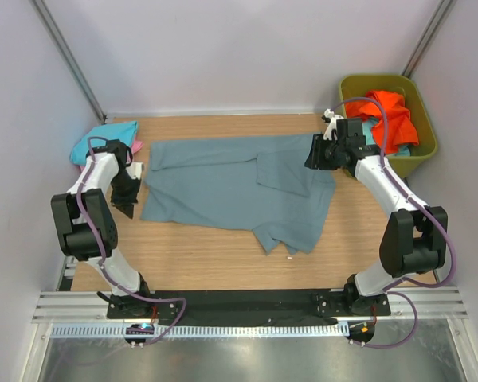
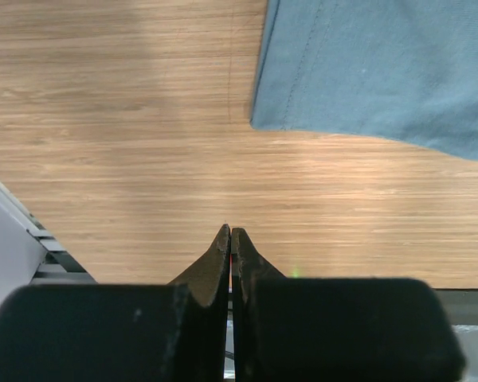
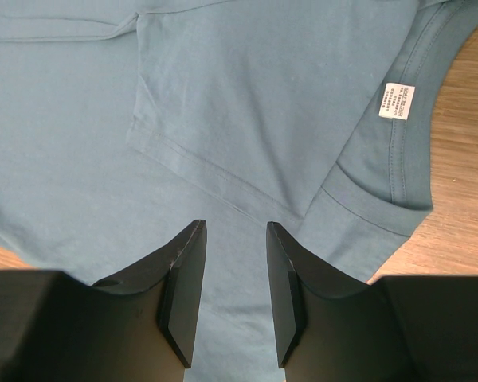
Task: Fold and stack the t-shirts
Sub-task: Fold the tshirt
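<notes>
A large dusty grey-blue t-shirt (image 1: 231, 187) lies spread on the wooden table, one sleeve folded inward. Its corner shows in the left wrist view (image 2: 374, 72). In the right wrist view the shirt (image 3: 223, 103) fills the frame, with its collar and small white label (image 3: 396, 101). My left gripper (image 1: 126, 199) is shut and empty, above bare wood left of the shirt's edge (image 2: 230, 229). My right gripper (image 1: 315, 159) is open and empty above the shirt's right side (image 3: 235, 231). Turquoise and pink t-shirts (image 1: 92, 145) lie at the back left. An orange t-shirt (image 1: 392, 115) lies in the tub.
An olive-green plastic tub (image 1: 426, 139) stands at the back right, with a bit of light blue cloth under the orange shirt. White walls close in the table on three sides. A black rail (image 1: 239, 302) runs along the near edge.
</notes>
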`<action>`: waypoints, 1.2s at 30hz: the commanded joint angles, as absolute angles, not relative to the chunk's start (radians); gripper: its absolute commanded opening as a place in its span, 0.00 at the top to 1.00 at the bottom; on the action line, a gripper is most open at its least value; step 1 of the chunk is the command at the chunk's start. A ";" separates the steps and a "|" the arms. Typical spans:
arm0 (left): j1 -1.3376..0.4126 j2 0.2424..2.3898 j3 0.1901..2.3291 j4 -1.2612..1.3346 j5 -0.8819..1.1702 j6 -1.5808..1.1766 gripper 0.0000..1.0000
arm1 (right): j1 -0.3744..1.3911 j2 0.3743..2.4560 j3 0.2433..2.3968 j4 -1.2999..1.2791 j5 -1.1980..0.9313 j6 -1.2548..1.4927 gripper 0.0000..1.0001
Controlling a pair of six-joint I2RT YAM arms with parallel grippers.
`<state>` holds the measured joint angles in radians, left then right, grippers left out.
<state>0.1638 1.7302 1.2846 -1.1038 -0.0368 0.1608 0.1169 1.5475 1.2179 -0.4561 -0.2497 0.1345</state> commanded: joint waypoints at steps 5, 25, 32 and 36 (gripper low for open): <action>0.155 1.798 1.411 -1.132 0.135 0.158 0.75 | 0.118 1.557 1.218 -0.405 -0.198 0.069 0.53; 0.066 2.003 1.456 -1.094 0.242 0.069 0.48 | 0.075 1.928 1.453 -0.370 -0.147 0.061 0.41; 0.066 2.048 1.419 -1.058 0.169 0.055 0.48 | 0.077 2.040 1.531 -0.373 -0.161 0.061 0.41; 0.064 2.062 1.410 -1.055 0.097 0.048 0.48 | 0.075 2.104 1.600 -0.383 -0.160 0.052 0.41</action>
<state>0.0628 2.0399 1.4258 -1.0943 0.1780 0.0547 0.0742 2.0773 1.5215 -0.4004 -0.1520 0.0574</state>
